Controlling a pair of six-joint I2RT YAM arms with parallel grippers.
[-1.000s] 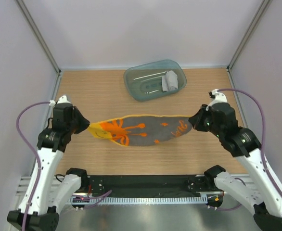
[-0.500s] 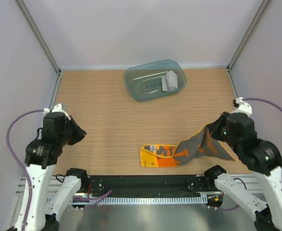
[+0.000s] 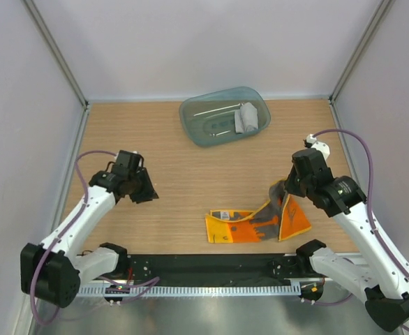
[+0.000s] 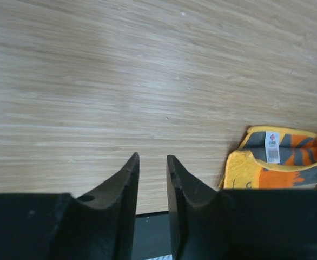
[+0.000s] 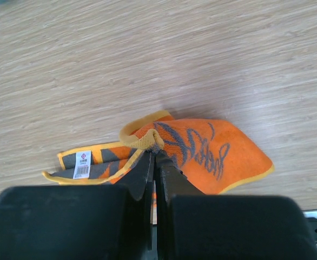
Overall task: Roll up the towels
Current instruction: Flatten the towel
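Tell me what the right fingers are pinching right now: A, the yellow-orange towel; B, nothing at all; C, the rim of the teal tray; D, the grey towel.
A: in the right wrist view the right fingers are closed on a raised fold at the hem of the yellow-orange towel.

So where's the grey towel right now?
In the top view, the grey towel sits in the right end of the teal tray, at the far edge of the table.

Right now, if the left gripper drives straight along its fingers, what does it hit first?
Probably bare table ahead of the left gripper; the yellow-orange towel lies off to the side of that line.
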